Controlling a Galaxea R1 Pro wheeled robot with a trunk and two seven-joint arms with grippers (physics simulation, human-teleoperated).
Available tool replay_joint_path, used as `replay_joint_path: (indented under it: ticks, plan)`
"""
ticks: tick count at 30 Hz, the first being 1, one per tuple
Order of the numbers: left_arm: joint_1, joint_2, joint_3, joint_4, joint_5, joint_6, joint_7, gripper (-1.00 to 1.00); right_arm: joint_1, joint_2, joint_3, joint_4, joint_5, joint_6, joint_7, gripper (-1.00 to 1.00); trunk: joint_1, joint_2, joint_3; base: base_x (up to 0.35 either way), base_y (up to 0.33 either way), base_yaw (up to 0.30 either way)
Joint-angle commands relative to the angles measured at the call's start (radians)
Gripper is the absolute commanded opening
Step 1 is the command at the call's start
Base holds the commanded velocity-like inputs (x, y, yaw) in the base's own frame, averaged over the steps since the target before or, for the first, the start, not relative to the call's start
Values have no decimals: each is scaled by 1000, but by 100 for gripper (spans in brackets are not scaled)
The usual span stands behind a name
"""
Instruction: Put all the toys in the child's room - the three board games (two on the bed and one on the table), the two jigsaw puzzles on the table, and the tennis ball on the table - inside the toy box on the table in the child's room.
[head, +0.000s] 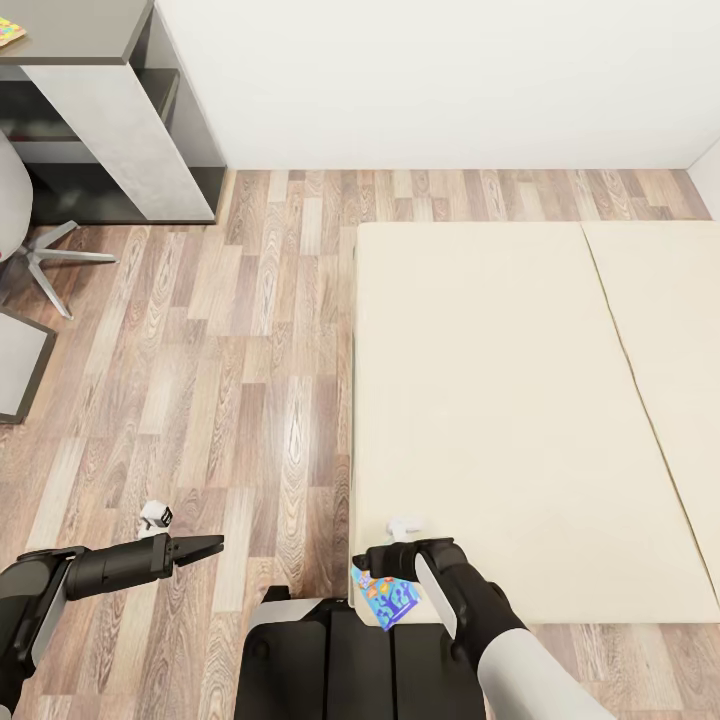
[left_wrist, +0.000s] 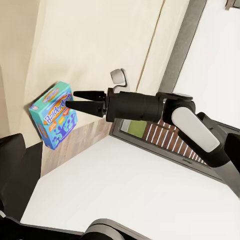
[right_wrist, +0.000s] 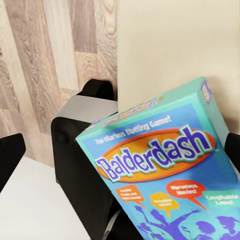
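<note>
At the near corner of the bed (head: 520, 400), where its beige mattress edge meets the wood-plank floor (head: 250, 380), I have my right gripper (head: 372, 570) open at the upper edge of a board game (head: 388, 602), and the box rests on the bed's corner just above my dark base (head: 330, 660). Open floor runs wide between the bed's left edge and the grey desk (head: 110, 110) in the far left corner; the white wall (head: 450, 80) closes the far side. From the left wrist view the board game (left_wrist: 54, 114) is a light blue box with an orange oval logo and dark blue figures, tilted, with the right gripper (left_wrist: 71, 99) open by its top corner. Up close the box (right_wrist: 170, 175) reads "Balderdash" in blue letters on the orange oval. My left gripper (head: 205, 547) hovers over bare floor well left of the bed, its fingers wide open, holding nothing. A grey swivel chair (head: 30, 240) stands near the desk, and something multicoloured (head: 10, 32) lies on the desktop's edge.
</note>
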Motion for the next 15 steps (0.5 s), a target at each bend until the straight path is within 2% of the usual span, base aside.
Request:
replay_joint_path:
  ticks: [1, 15]
  plan:
    - [0, 0, 0, 0, 0, 11, -4, 100, 0, 0, 0, -1, -9, 5, -2, 100, 1, -1, -1, 0, 0, 0]
    - [0, 2, 1, 0, 0, 11, -4, 100, 17, 0, -11, -13, -11, -22, -2, 100, 1, -1, -1, 0, 0, 0]
